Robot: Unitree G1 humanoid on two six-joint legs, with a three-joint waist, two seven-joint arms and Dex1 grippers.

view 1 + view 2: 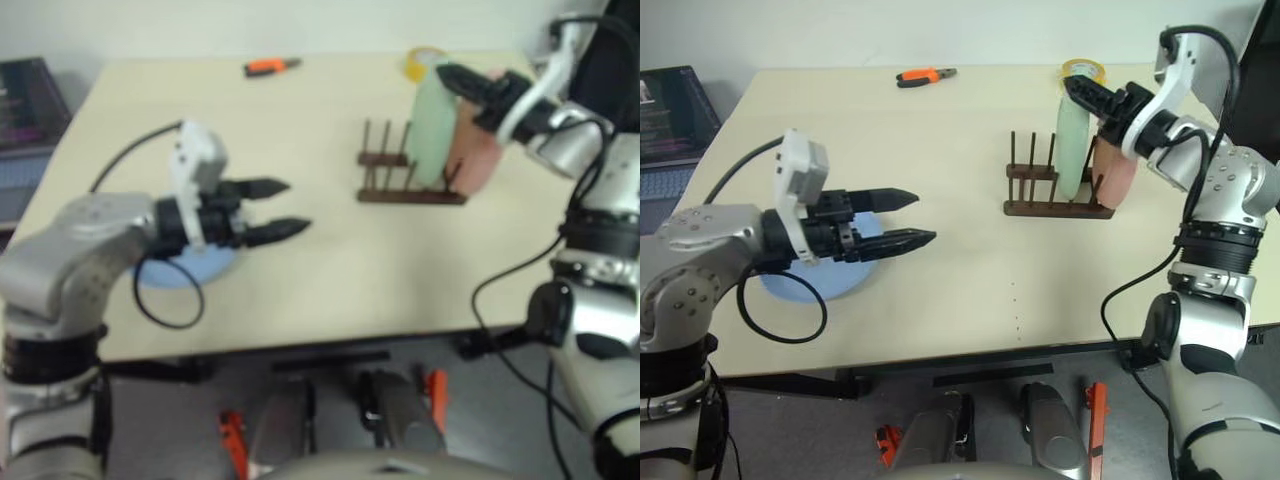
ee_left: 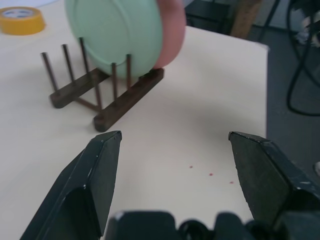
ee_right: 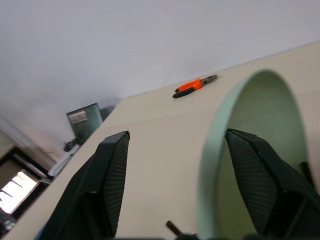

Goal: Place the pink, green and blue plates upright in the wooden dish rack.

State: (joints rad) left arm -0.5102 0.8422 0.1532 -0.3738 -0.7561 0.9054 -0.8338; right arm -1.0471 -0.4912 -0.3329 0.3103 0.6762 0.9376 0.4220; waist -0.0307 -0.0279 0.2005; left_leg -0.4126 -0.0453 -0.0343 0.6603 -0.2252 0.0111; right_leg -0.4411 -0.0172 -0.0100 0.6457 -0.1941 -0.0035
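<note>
So we count the green plate (image 1: 1072,140) and pink plate (image 1: 1118,172) racked upright; the blue plate (image 1: 812,280) waits flat near the table's left edge; both grippers gape empty.

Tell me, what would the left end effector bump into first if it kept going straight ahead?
Probably the rack with the green plate standing in it. The open left end effector points that way across bare table, and nothing else lies between. Its height is hard to judge, so it might pass over.
</note>
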